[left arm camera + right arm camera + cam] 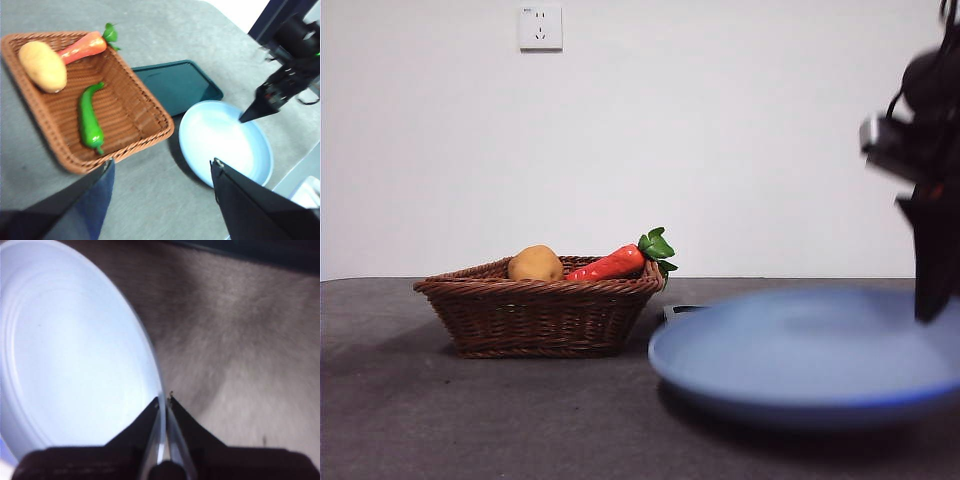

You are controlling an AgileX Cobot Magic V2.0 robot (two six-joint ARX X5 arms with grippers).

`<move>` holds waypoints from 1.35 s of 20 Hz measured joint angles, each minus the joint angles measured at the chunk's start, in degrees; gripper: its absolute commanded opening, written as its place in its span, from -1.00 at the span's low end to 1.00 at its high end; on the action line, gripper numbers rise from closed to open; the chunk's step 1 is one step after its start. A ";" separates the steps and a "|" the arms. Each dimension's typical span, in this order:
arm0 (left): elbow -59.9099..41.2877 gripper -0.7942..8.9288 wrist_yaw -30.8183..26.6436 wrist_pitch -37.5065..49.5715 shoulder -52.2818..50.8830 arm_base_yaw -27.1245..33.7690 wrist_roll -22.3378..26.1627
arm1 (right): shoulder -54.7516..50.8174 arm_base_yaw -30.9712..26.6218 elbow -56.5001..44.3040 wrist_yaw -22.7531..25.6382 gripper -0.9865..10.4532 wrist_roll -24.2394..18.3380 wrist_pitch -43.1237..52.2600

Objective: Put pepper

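Observation:
The green pepper (89, 120) lies inside the wicker basket (146, 96), apart from the potato (42, 65) and the red vegetable (82, 47). In the front view the basket wall (540, 315) hides the pepper. My left gripper (163, 162) is open and empty, high above the table on the near side of the basket. My right gripper (164, 400) is shut on the rim of the light blue plate (70, 355). The plate (225, 142) lies beside the basket, and it also shows in the front view (810, 350) with the right gripper (932, 300) at its right edge.
A dark teal tray (175, 85) (680, 310) lies flat between basket and plate, and its edge shows behind the plate. The potato (535, 264) and red vegetable (610, 264) rise above the basket rim. A white wall stands behind the grey table.

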 measured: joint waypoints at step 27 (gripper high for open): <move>36.00 -0.14 -37.83 3.06 70.16 -23.21 3.08 | -29.79 -3.93 6.19 -0.20 -0.82 2.80 -9.40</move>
